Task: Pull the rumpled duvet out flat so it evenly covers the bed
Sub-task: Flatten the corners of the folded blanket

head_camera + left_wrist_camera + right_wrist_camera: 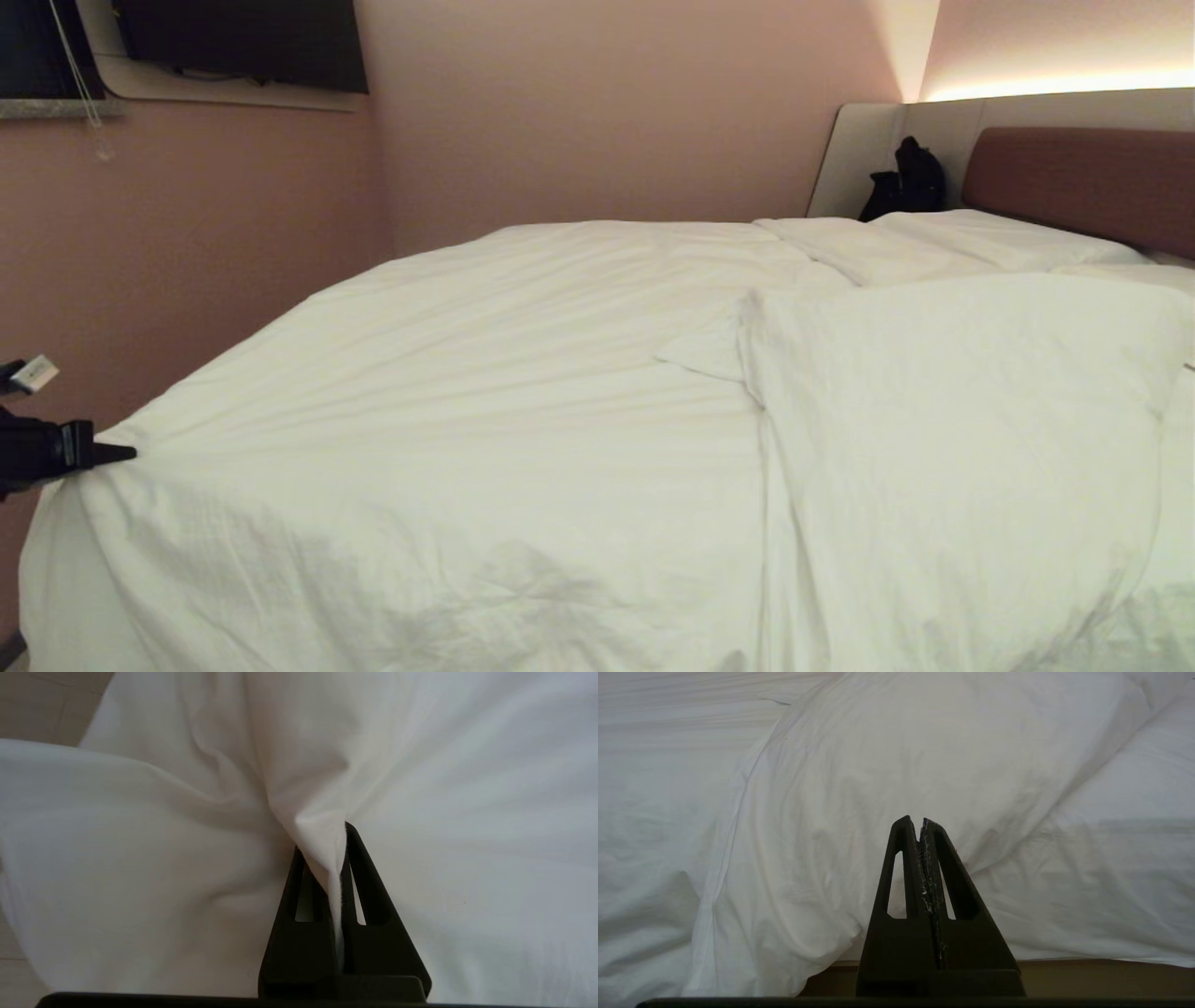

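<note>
White cotton is pinched between the fingertips of my left gripper (pixel 117 455) at the left edge of the head view, where the near left corner of the duvet (pixel 485 411) drapes over the corner of the bed (pixel 1074 177). My wrist camera shows a thin fold of fabric clamped hard between the two black fingers (pixel 369 882), with creases radiating out from the pinch. That tells me I hold only a narrow ridge, probably the cover rather than the filling, so I judge the pull should be slow and steady, low and outward along the bed's corner, not a jerk that could slip the cloth free.

Moving across, the left and middle of the duvet already lie fairly smooth, with long shallow wrinkles running toward my grip. Those lines should fade as I draw the corner out; if they deepen instead, I am dragging at a wrong angle.

Further right, a thick part of the duvet is doubled back on itself, its folded edge (pixel 756 373) running down toward the near side of the bed and a flap corner jutting left. Pulling from my corner will likely not open that fold, so it needs its own grasp afterwards.

My right gripper (pixel 920 826) is closed on nothing and hangs just before the bulky fold over the bed's near edge. Beyond, the pillows (pixel 971 238) lie by the brown headboard (pixel 1083 182), with a dark bag (pixel 906 182) in the corner.
</note>
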### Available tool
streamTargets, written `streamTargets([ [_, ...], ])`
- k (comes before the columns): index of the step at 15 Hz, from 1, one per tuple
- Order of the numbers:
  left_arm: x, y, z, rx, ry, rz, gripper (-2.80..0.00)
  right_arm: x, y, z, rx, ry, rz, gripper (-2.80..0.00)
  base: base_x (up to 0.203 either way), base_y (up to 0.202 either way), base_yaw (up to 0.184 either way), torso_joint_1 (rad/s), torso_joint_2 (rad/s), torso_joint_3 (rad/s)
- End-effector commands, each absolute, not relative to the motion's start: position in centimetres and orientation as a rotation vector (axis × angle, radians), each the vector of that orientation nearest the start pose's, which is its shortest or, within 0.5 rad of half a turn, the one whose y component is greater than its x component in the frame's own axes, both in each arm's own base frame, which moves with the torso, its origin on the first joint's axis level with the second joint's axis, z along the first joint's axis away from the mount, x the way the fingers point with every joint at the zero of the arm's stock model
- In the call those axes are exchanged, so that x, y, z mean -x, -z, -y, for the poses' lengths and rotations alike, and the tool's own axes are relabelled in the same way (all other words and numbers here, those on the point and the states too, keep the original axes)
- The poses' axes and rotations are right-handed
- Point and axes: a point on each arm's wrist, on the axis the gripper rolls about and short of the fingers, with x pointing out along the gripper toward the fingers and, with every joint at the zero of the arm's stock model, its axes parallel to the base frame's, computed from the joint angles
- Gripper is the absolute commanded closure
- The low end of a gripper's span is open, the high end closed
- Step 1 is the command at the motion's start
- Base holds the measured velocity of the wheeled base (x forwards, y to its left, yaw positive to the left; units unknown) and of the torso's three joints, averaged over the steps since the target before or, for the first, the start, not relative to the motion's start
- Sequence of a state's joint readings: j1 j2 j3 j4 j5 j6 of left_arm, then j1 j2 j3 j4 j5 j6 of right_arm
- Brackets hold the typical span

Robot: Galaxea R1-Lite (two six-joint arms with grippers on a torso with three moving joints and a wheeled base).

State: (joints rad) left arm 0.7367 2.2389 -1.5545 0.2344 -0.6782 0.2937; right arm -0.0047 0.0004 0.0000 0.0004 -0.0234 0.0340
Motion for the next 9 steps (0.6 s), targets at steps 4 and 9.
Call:
streamTargets([
  [4, -32.4, -11.2, -26.8, 0.337, 0.116, -0.667, 0.0, 2.3, -7.5, 0.0, -0.034, 0.028, 0.0, 0.0, 0.0, 0.0, 0.0, 0.0, 0.0, 0.0],
  [9, -30.1, -15.4, -23.5, 0.357, 0.292, -0.557, 0.0, 2.3, -7.5, 0.0, -0.034, 0.028, 0.0, 0.0, 0.0, 0.0, 0.0, 0.0, 0.0, 0.0],
])
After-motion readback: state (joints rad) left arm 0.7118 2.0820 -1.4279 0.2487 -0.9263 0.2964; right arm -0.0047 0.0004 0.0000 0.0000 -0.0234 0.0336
